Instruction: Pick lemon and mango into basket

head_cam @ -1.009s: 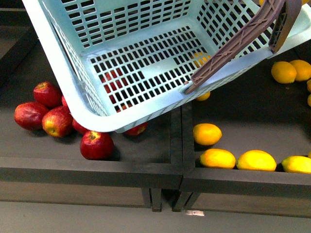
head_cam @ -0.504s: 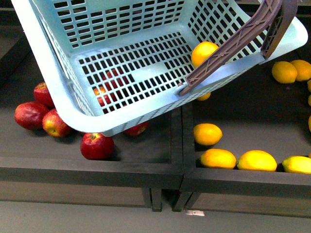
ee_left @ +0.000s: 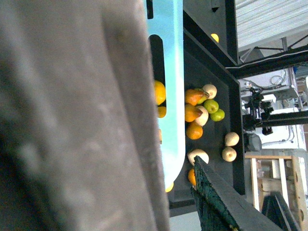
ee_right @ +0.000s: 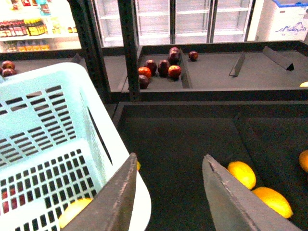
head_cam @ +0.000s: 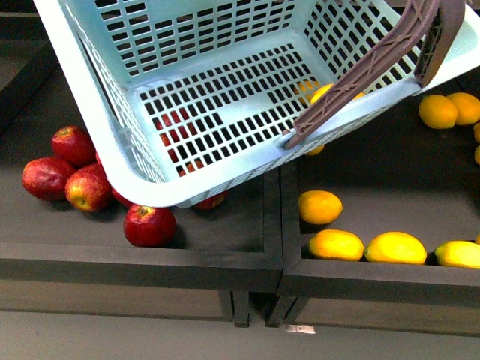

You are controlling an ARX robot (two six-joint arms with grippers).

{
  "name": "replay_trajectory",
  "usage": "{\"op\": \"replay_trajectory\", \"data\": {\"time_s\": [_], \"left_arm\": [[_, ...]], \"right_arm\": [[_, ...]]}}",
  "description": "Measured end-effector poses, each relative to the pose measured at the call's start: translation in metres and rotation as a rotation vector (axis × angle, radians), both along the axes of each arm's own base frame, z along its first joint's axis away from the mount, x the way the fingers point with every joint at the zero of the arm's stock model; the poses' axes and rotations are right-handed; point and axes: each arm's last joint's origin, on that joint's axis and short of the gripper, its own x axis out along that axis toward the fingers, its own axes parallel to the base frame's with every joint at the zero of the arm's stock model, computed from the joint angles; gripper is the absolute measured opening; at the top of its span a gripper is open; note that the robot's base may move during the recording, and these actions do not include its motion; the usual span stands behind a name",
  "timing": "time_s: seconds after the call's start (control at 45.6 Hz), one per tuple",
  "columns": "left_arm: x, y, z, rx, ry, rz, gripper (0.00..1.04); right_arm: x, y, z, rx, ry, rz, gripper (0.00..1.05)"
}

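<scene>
The right gripper is hovering with its two grey fingers spread wide apart, the gap between them empty. Both dark, textured fingers of the left gripper are showing, its grip unclear.

Dark produce bins all over, divider between two of them at about 5 o'clock, grey floor strip along 6 o'clock. Brightly lit glass-door fridges behind the bins, bottle shelf beside them.
</scene>
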Motion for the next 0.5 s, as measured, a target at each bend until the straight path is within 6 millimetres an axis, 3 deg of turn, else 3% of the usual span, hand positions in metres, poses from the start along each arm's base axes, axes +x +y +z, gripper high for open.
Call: {"op": "replay_trajectory", "data": {"time_s": [0.197,0.504], "left_arm": [[0.001,0.001,0.000,0.004,-0.003,0.009,0.29],[0.001,0.001,0.000,0.002,-0.001,0.005,0.29]], "right_arm": [[-0.042,0.000,-0.019,-0.023,0.015,-0.006,0.02],[-0.087,0.000,-0.035,-0.028,0.013,-0.006,0.02]]}}
